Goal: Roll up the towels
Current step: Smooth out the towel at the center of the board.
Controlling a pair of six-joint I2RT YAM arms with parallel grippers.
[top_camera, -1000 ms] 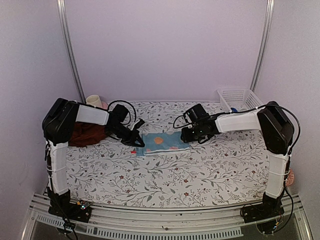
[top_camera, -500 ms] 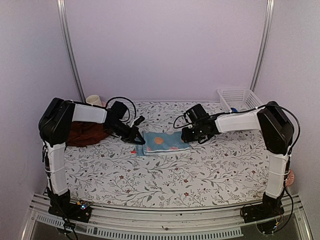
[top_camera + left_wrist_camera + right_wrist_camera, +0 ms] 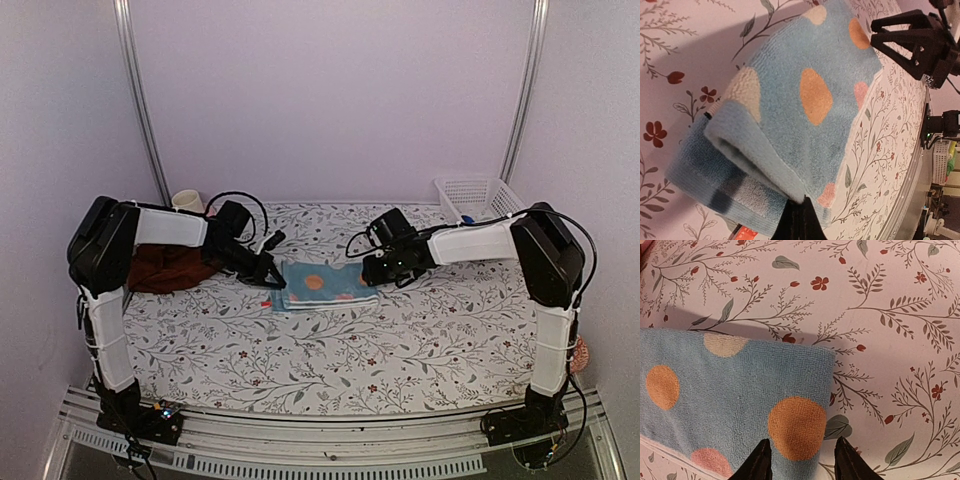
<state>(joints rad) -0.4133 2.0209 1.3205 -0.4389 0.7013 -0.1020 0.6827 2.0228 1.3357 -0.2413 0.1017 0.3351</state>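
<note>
The light-blue towel [image 3: 325, 284] with orange and pink dots lies mid-table between both arms. Its left end is folded over itself [image 3: 760, 150]. My left gripper [image 3: 272, 281] is shut on the edge of that fold [image 3: 799, 212]. Over the towel's right end [image 3: 740, 390] my right gripper [image 3: 376, 271] stands open [image 3: 802, 462], one fingertip [image 3: 761, 460] above the cloth and the other just past its edge. The right gripper [image 3: 912, 37] also shows in the left wrist view. The dark maroon towel [image 3: 165, 268] lies bunched at the far left under the left arm.
A white basket [image 3: 478, 196] stands at the back right corner. Near the back left is a pale cup [image 3: 186, 200]. A small red tag [image 3: 266, 302] sits by the towel's left end. The floral table covering [image 3: 400, 340] spreads toward the front edge.
The left arm's elbow has swung left and back while its gripper keeps hold of the towel's left edge. The right arm has barely moved.
</note>
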